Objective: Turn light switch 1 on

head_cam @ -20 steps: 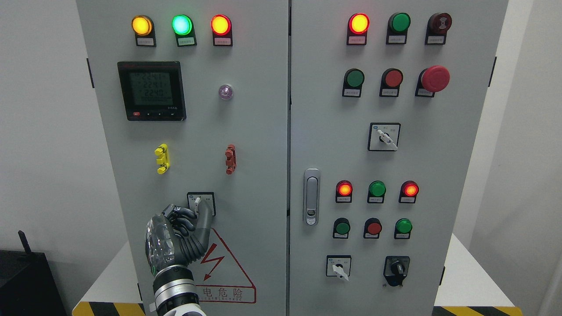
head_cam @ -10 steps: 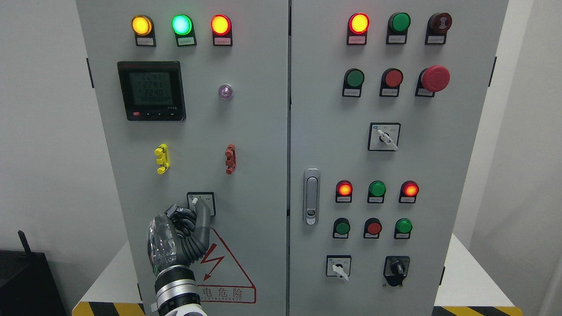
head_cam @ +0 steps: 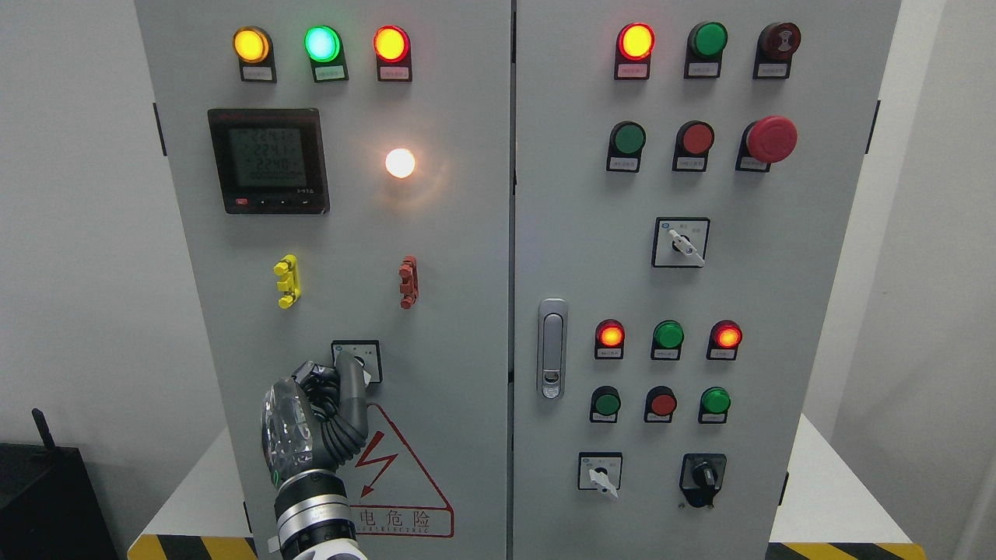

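Observation:
Light switch 1 is a small rotary switch on a black-framed plate (head_cam: 369, 351) low on the left cabinet door. My left hand (head_cam: 342, 373) comes up from the bottom edge and is shut on its knob, with one finger lying over the knob and the others curled at its left. The knob itself is mostly hidden by the fingers. The round lamp (head_cam: 400, 162) above, to the right of the meter, glows bright white. My right hand is out of view.
A digital meter (head_cam: 269, 160) sits upper left, with yellow (head_cam: 287, 281) and red (head_cam: 408, 281) clips below it. A red hazard triangle (head_cam: 397, 467) is under the switch. The right door carries a handle (head_cam: 552, 348), push buttons, an emergency stop (head_cam: 771, 138) and more rotary switches.
My left hand has turned the switch knob to the left and closed over it. The round lamp, dark before, is now lit.

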You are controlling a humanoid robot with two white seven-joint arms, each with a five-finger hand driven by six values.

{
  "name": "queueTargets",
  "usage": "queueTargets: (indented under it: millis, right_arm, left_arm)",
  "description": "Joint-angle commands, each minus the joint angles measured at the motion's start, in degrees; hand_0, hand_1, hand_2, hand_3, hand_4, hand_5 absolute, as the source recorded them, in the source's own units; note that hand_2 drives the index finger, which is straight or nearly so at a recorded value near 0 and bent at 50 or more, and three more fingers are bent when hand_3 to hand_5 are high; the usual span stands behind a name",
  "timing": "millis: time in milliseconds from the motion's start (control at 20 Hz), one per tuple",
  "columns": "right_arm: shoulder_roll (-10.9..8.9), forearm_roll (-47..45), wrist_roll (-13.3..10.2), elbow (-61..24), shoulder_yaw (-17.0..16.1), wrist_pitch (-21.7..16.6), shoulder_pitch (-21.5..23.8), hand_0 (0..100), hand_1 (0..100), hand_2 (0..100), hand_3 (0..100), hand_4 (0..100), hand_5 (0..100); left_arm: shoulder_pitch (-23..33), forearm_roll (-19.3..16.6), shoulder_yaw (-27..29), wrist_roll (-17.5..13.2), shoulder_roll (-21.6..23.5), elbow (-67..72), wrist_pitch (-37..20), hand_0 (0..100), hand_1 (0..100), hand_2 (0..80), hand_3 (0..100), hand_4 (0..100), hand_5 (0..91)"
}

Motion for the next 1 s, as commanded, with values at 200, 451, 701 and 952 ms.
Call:
queueTargets:
  millis: [200,451,701,952]
  right_arm:
    - [0.00,-0.02,0.02,0.00,0.03,-0.04,-0.02,12,39,0,0,0,0]
    - [0.00,0.07,0.02,0.00,0.03,-0.04,-0.02,12,39,0,0,0,0]
    - [0.00,0.07,0.02,0.00,0.03,0.04,-0.02,12,39,0,0,0,0]
    - [0.00,-0.02,0.02,0.00,-0.06,0.04,-0.02,12,39,0,0,0,0]
  left_arm:
    - [0.05,-0.02,-0.04,0.11,-0.01,-0.16,-0.19,35,29,68.7,91,90,79.2]
    - [0.23,-0.02,-0.04,0.11,-0.10,-0.16,-0.27,24,32,68.8,91,90,79.2]
    - [0.41,-0.02,-0.04,0.11,-0.19,-0.34,-0.54,21,32,68.8,91,90,79.3]
    - [0.67,-0.11,0.05,0.11,-0.28,-0.34,-0.54,19,32,68.9,91,90,79.9]
